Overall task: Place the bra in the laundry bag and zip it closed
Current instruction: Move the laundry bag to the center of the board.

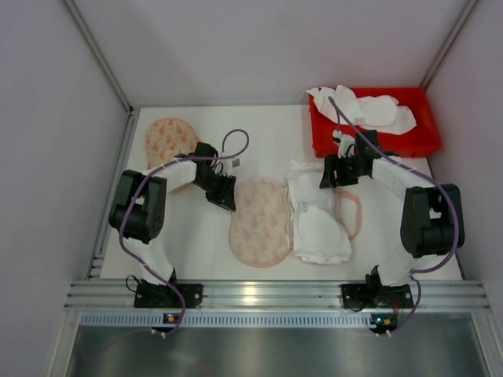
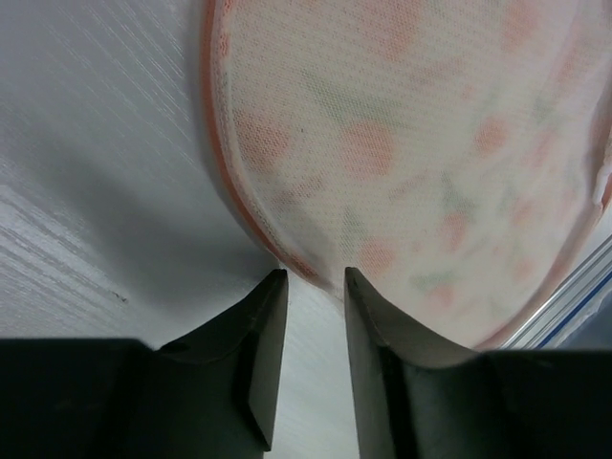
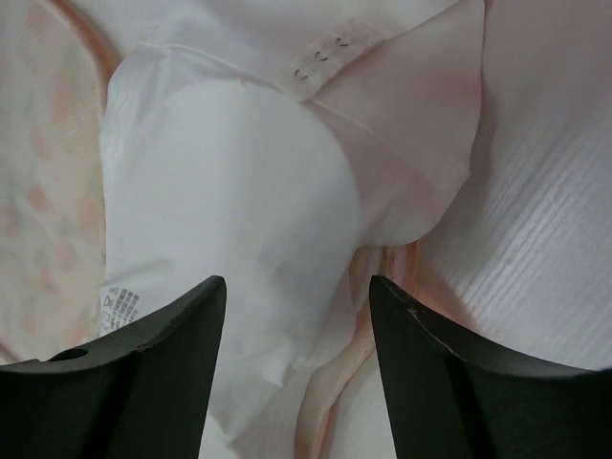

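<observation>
Right pincer (image 3: 296,287) hovers spread over bra (image 3: 229,172).

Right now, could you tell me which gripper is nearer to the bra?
Right. The right gripper is open directly over the bra's far part; the left gripper sits at the bag's left rim, with the bag's patterned half between it and the bra.

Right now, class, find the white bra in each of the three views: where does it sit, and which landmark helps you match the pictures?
Top external: the white bra lies right of centre, just right of the floral laundry bag.
Left wrist: not in it.
Right wrist: the white bra fills the centre.
Shared landmark: the floral laundry bag, filling the left wrist view's top and lining the right wrist view's left edge.
</observation>
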You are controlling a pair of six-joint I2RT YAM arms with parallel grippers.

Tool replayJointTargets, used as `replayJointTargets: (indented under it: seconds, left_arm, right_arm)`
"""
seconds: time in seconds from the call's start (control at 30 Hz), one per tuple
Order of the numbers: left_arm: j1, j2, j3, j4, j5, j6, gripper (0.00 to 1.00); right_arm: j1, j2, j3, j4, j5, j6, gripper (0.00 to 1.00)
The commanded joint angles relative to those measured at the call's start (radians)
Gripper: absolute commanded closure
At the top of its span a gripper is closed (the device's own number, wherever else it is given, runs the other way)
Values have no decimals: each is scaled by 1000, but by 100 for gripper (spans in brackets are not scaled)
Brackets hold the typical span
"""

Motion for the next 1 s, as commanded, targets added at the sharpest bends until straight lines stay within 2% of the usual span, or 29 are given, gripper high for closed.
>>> replayJointTargets:
  seconds: [0.0, 0.1, 0.2, 0.3, 0.4, 0.47, 0.57, 0.67, 0.8, 0.97]
  left_arm:
    - [24, -22, -6, -21, -107, 76, 59]
    - [44, -71, -7, -21, -96, 109, 48]
    - [44, -109, -1, -21, -102, 125, 45]
    - [44, -122, 16, -26, -94, 134, 46]
    - [44, -132, 55, -26, -30, 146, 46]
    - [44, -125, 129, -24, 23, 142, 46]
    - [42, -56, 258, -24, 59, 104, 46]
    - [42, 24, 345, -26, 68, 61, 48]
    - [42, 61, 353, -24, 79, 47, 52]
    - [42, 7, 298, -24, 74, 82, 52]
  right_arm:
    - [-21, -91, 29, -31, 10, -40, 37]
    - [-42, -90, 8, -17, 12, -13, 37]
    - [-69, -45, 8, 20, -1, 25, 39]
    - [-92, -10, 6, 29, -1, 39, 42]
    - [-108, -8, -34, 55, -2, 39, 43]
    - [-148, 1, -52, 50, -45, 30, 43]
    - [-144, 44, -64, 21, -134, 7, 43]
    - [-132, 79, -68, 21, -157, -11, 46]
    - [-125, 108, -71, 12, -209, -30, 58]
    - [-17, 85, -110, 9, -251, -62, 64]
